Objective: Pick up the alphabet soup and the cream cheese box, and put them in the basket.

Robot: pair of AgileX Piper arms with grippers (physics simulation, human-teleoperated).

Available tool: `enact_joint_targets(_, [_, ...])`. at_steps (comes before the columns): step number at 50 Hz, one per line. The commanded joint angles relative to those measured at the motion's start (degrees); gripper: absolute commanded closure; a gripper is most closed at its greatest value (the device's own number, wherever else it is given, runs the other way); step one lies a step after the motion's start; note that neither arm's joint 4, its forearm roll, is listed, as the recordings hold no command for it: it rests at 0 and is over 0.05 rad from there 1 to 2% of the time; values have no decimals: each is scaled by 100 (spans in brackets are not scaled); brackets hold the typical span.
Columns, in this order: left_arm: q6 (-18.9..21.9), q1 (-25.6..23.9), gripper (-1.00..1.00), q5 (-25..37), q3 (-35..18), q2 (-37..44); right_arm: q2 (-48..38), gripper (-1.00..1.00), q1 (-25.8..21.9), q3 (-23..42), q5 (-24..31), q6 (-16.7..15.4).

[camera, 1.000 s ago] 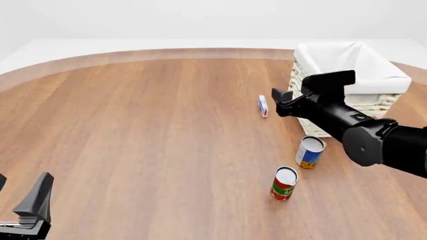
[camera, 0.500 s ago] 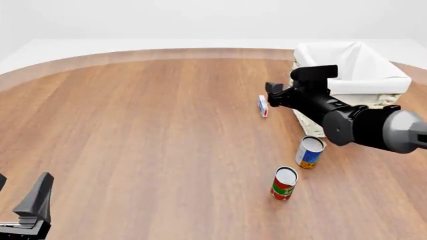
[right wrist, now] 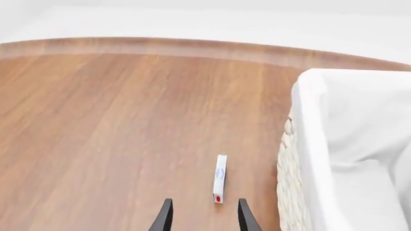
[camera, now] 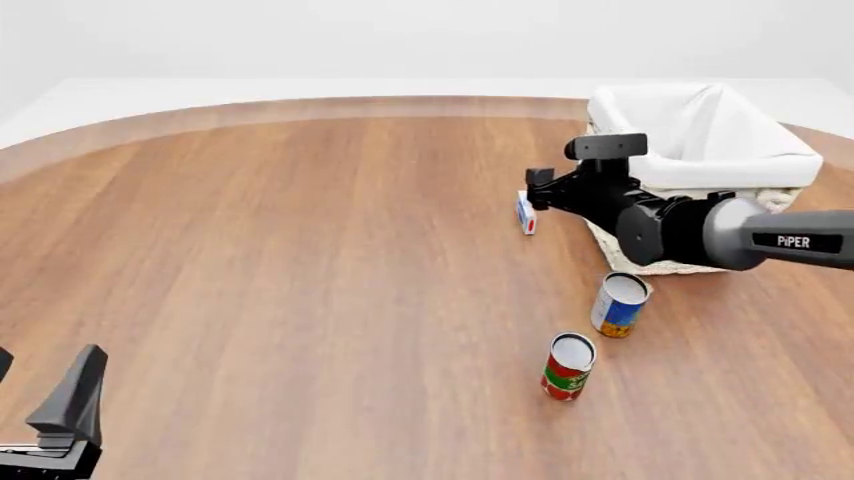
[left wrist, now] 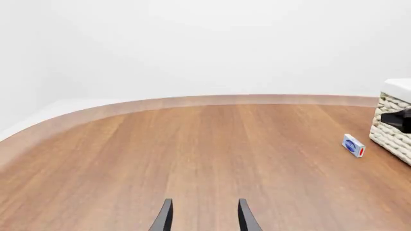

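The cream cheese box (camera: 526,212) stands on edge on the table just left of the basket (camera: 747,172). It also shows in the right wrist view (right wrist: 220,178) and the left wrist view (left wrist: 353,145). My right gripper (camera: 538,192) is open and empty, right beside and slightly above the box. In its wrist view (right wrist: 203,216) the box sits just beyond the fingertips, nearer one finger. The alphabet soup (camera: 619,304) stands in front of the basket, apart from both grippers. My left gripper (camera: 40,388) is open and empty at the near left (left wrist: 204,215).
A red and green labelled can (camera: 569,366) stands near the alphabet soup, closer to me. The basket's woven wall (right wrist: 287,190) is close beside the cream cheese box. The wooden table's curved far edge (camera: 294,105) runs along the back.
My right arm has swung left and stretched lower toward the cream cheese box, so its gripper now sits right by it. The left arm and all objects have not moved.
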State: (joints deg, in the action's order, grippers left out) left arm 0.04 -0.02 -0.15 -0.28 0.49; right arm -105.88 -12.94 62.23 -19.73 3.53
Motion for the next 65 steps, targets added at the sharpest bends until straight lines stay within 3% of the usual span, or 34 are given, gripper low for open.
enact_joint_targets(1, [1,0,-100,-1,0,-1,-474,-100,110,440,122,11])
enact_joint_targets(32, [1,1,-100,-1,0,0,-1640,-100,132,1724,603,79])
enact_joint_targets(65, [1,-1,-100,-1,0,-1,-2610,-100,148,2532,853,282])
